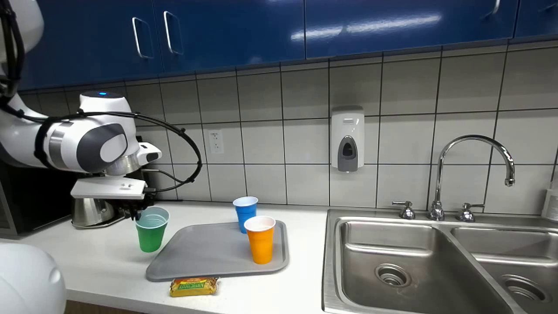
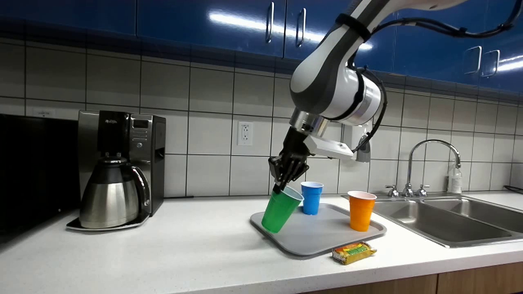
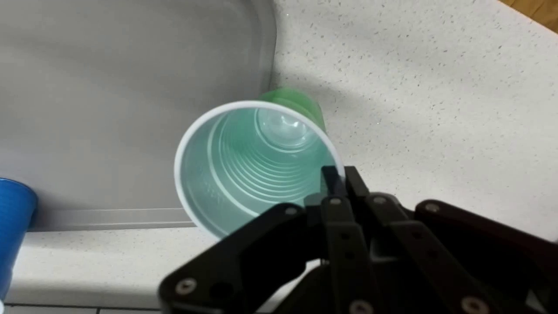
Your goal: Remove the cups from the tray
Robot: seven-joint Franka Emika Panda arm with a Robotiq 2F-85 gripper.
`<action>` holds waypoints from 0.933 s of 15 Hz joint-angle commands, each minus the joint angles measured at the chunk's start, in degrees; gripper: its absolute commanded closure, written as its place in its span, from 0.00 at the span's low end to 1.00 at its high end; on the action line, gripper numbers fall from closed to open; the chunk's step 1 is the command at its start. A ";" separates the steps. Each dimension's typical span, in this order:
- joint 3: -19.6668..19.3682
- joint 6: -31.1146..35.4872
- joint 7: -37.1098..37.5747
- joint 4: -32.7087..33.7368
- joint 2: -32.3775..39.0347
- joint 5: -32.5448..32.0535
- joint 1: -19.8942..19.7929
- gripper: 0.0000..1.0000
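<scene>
Just off the tray [image 1: 209, 253] where the blue cup [image 2: 311, 199] and orange cup [image 2: 361, 212] sat, your tool [image 3: 344, 176] had the green cup [image 2: 281, 211] rim-pinched, so letting go at that lean could've toppled it imo.

White-grey arm [image 2: 327, 77] (blue light [image 1: 103, 93]), black cable [image 1: 175, 129], black fingers [image 3: 357, 183].

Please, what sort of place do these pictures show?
A kitchen, perhaps a shared workplace one: it has a double-basin steel sink, a black-and-steel coffee maker and a white-and-grey wall-mounted dispenser.
</scene>
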 commanded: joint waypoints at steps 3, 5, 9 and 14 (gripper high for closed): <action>3.36 2.49 13.48 1.72 3.78 -13.59 -1.24 0.99; 3.41 2.53 17.63 3.18 5.51 -18.47 -0.97 0.99; 2.64 3.19 25.04 6.88 8.62 -26.73 -0.23 0.99; 1.53 2.40 31.35 11.72 12.66 -35.89 1.23 0.99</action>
